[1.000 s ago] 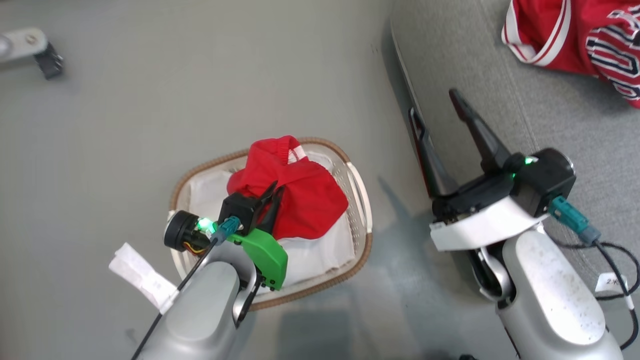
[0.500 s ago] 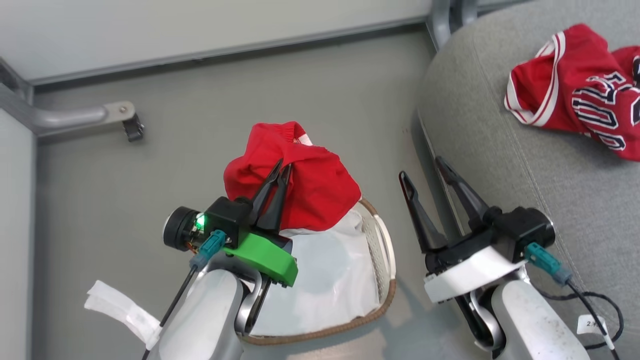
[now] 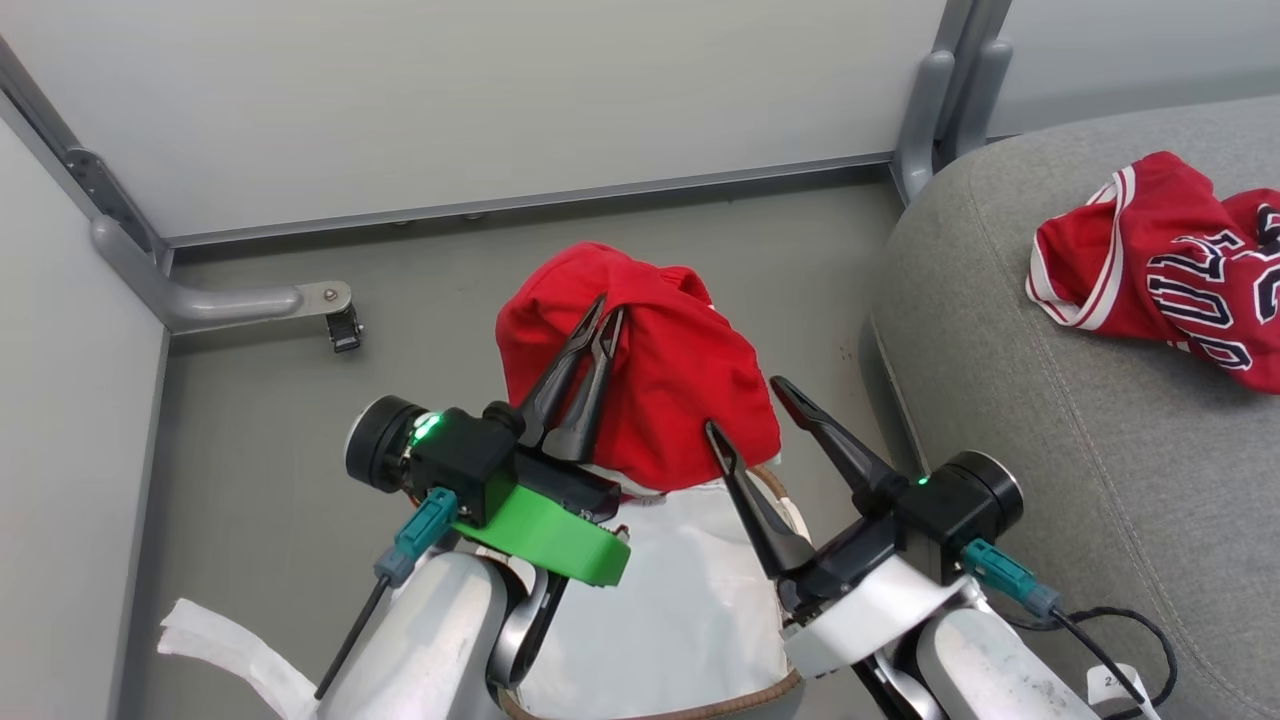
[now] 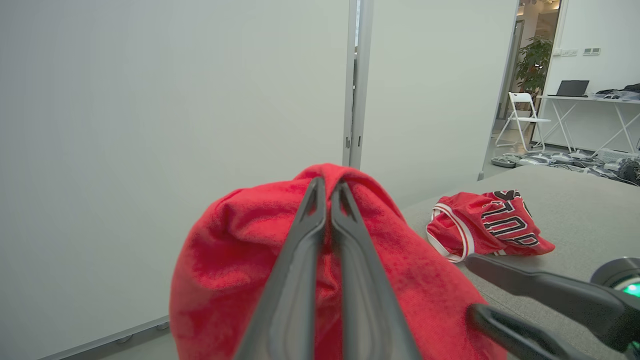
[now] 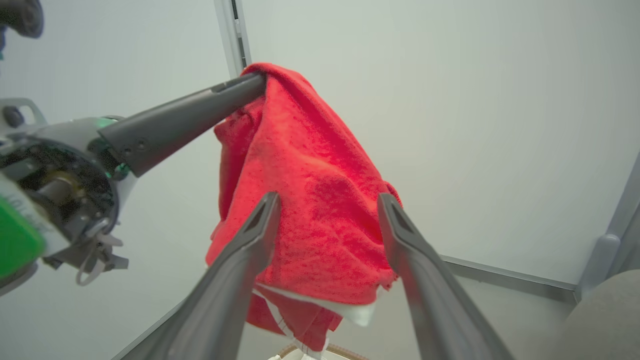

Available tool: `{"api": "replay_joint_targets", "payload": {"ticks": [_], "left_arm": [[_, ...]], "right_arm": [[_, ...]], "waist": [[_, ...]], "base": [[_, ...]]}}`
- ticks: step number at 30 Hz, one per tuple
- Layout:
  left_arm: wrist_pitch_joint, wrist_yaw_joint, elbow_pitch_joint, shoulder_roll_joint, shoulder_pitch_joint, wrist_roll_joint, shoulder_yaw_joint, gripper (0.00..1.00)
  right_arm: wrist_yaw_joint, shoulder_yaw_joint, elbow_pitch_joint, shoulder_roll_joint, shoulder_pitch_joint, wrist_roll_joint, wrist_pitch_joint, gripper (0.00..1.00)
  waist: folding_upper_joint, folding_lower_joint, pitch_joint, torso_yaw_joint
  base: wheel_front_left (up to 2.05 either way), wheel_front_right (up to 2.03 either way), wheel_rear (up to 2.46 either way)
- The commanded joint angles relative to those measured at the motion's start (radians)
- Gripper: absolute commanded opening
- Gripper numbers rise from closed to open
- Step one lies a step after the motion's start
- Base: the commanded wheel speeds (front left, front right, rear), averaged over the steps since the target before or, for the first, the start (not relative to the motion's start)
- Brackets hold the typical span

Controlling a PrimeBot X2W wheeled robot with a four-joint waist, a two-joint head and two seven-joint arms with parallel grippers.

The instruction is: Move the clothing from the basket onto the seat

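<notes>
Jersey (image 3: 1150, 270): black characters with white edges printed on the red cloth. In the head view they sit sideways across the folds and part is cut off by the picture's edge, so no sure word or number. In the left wrist view the jersey (image 4: 487, 222) shows one curved row of the same characters, creased and not legible.

White tag (image 3: 1108, 686) on the black cable (image 3: 1125, 632): small dark handwriting, first mark looks like a 2, the rest too small.

White paper strip (image 3: 225, 650), lower left of the head view: no readable print.
</notes>
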Motion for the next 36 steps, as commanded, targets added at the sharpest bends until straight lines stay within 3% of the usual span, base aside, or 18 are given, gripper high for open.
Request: {"api": "replay_joint_targets", "payload": {"ticks": [1, 12, 13, 14, 15, 22, 23, 24, 25, 36], "left_arm": [[-0.001, 0.003, -0.009, 0.002, 0.018, -0.007, -0.005, 0.00], [-0.001, 0.005, -0.045, 0.002, 0.022, -0.051, -0.107, 0.00], [-0.001, 0.007, -0.046, 0.002, 0.023, -0.057, -0.119, 0.00], [-0.001, 0.007, -0.047, 0.002, 0.027, -0.065, -0.128, 0.00], [-0.001, 0.009, -0.046, 0.002, 0.029, -0.071, -0.136, 0.00], [-0.001, 0.027, -0.045, 0.002, 0.035, -0.058, -0.136, 0.02], [-0.001, 0.031, -0.044, 0.002, 0.036, -0.051, -0.131, 0.53], [-0.001, 0.034, -0.043, 0.002, 0.039, -0.050, -0.126, 0.89], [-0.001, 0.037, -0.043, 0.002, 0.039, -0.046, -0.121, 1.00], [-0.001, 0.031, -0.020, 0.002, 0.030, -0.034, -0.100, 1.00]], "right_arm": [[-0.001, 0.012, -0.003, -0.007, -0.021, -0.007, 0.000, 1.00], [-0.001, 0.100, 0.163, 0.010, -0.129, -0.053, 0.000, 1.00], [-0.001, 0.100, 0.181, 0.015, -0.139, -0.052, 0.000, 0.89], [-0.001, 0.101, 0.192, 0.018, -0.145, -0.054, 0.000, 0.48], [-0.001, 0.104, 0.204, 0.022, -0.150, -0.049, 0.000, 0.00], [-0.001, 0.086, 0.219, 0.029, -0.143, -0.025, 0.000, 0.00], [-0.001, 0.079, 0.216, 0.028, -0.138, -0.024, 0.000, 0.00], [-0.001, 0.074, 0.213, 0.027, -0.136, -0.023, 0.000, 0.00], [-0.001, 0.068, 0.208, 0.025, -0.132, -0.024, 0.000, 0.00], [-0.001, -0.001, 0.149, 0.004, -0.098, 0.001, -0.001, 0.00]], "waist": [[0.0000, 0.0001, -0.007, 0.010], [0.0000, 0.0001, -0.016, 0.072], [0.0000, 0.0001, -0.018, 0.080], [0.0000, 0.0001, -0.019, 0.086], [0.0000, 0.0001, -0.019, 0.092], [0.0000, 0.0001, -0.008, 0.091], [0.0000, 0.0001, -0.004, 0.082], [0.0000, 0.0001, -0.002, 0.072], [0.0000, 0.0001, 0.002, 0.059], [0.0000, 0.0001, 0.041, -0.178]], "base": [[0.00, 0.00, 0.00], [0.00, 0.00, 0.00], [0.00, 0.00, 0.00], [0.00, 0.00, 0.00], [0.00, 0.00, 0.00], [0.00, 0.00, 0.00], [0.00, 0.00, 0.00], [0.00, 0.00, 0.00], [0.00, 0.00, 0.00], [0.00, 0.00, 0.00]]}}
